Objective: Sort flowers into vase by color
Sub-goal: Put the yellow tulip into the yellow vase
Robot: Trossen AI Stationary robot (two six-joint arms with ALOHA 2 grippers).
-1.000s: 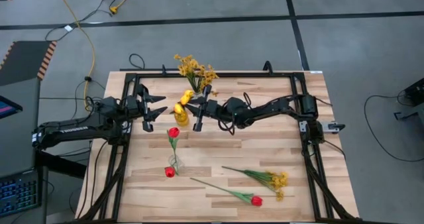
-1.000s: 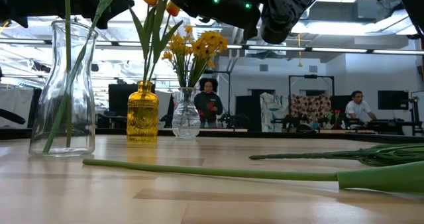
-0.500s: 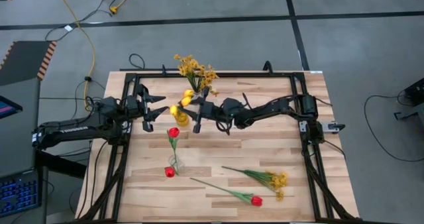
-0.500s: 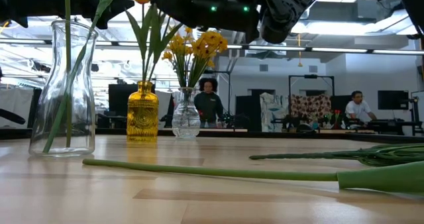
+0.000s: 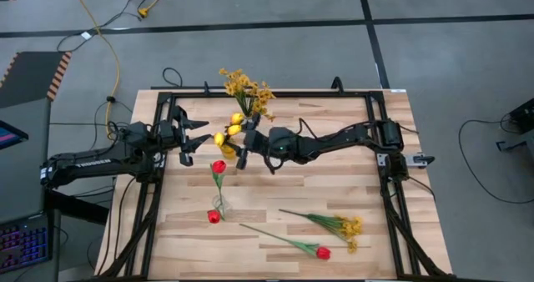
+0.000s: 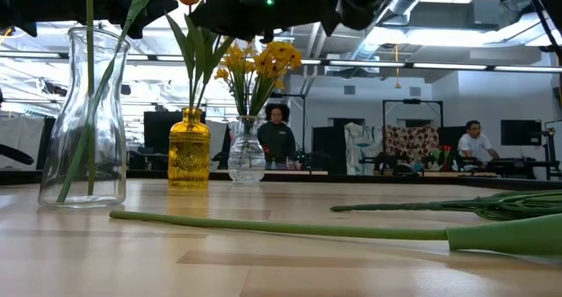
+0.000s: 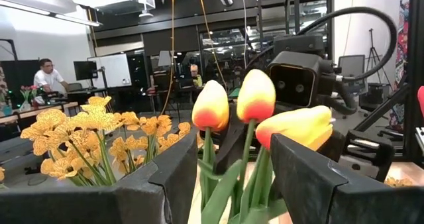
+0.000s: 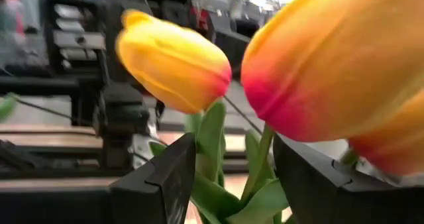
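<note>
Three yellow-orange tulips stand with their stems in a yellow vase. My right gripper is level and open; its fingers flank the tulip stems below the heads. My left gripper waits open just left of the vase, facing the tulips. A mustard-yellow spray stands in a clear vase at the far edge. Two red tulips stand in a tall glass vase. One red tulip and one mustard spray lie flat on the table.
The lying flowers take up the near right part of the wooden table; the red tulip's long stem runs across the near middle. A black frame borders the table. People sit in the room beyond the far edge.
My right gripper has opened and let go of a yellow-orange tulip, which now stands in the yellow vase with the others, its head swung a little toward the table's left. The gripper has tipped down from slanting up to level and shifted slightly toward the left.
</note>
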